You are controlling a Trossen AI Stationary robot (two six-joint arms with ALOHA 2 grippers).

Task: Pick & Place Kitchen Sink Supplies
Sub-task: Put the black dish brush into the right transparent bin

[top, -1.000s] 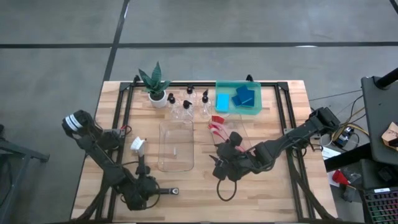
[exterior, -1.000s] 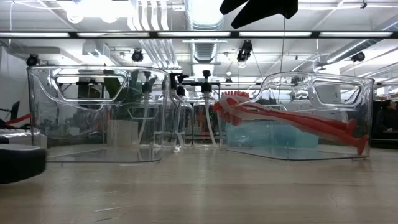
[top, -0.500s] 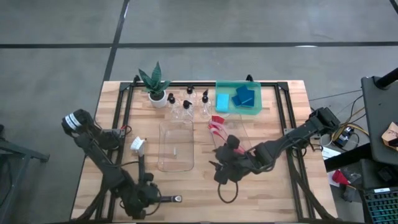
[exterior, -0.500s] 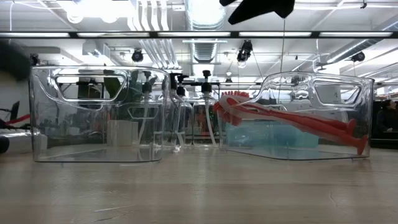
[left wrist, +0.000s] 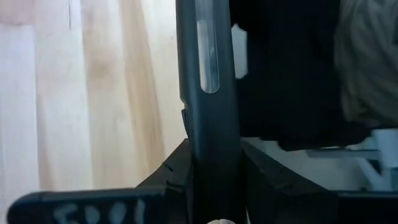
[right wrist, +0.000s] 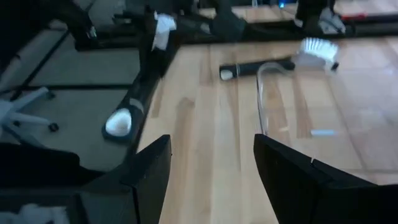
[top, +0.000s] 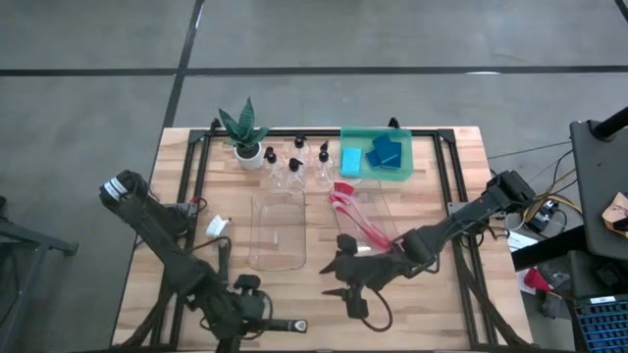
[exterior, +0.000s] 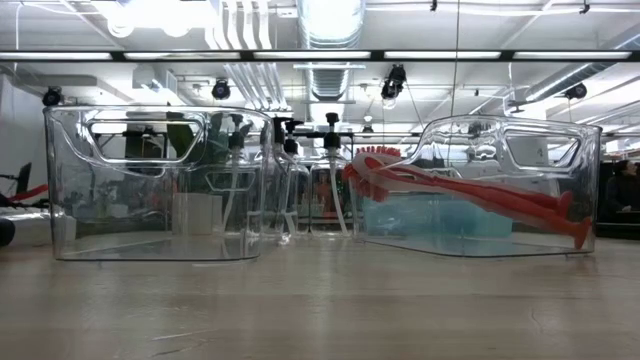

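Observation:
My left gripper (top: 253, 312) hangs near the table's near edge, shut on a black-handled brush (top: 285, 323). The brush's free handle end (right wrist: 118, 121) also shows in the right wrist view. A second black-handled brush with a white head (top: 216, 226) lies flat on the table's left part. Two red brushes (top: 355, 218) lie slanting in the right clear bin (exterior: 505, 200). My right gripper (top: 337, 279) hovers open in front of that bin, nothing between its fingers. Small bottles (top: 294, 162) stand at the back, and blue sponges (top: 385, 152) lie in the green tray (top: 376, 176). My left gripper pinches the brush's black handle (left wrist: 208, 124) between its two fingers (left wrist: 171, 177). The handle sticks out past the fingers toward the table's right, its free end (top: 295, 325) clear of the table. My own arm hides the brush's head end in the high view.
An empty clear bin (top: 278, 230) stands mid-table, left of the bin with the red brushes. A small green plant (top: 243, 132) in a white pot is at the back left. Black frame rails (top: 201, 176) run along the table's sides.
My left gripper has risen and gone toward the table's near edge and right with the black-handled brush, which has left the table. My right gripper has drawn back from above the right bin toward the near edge and tipped up, still open; the red brushes stay in the bin.

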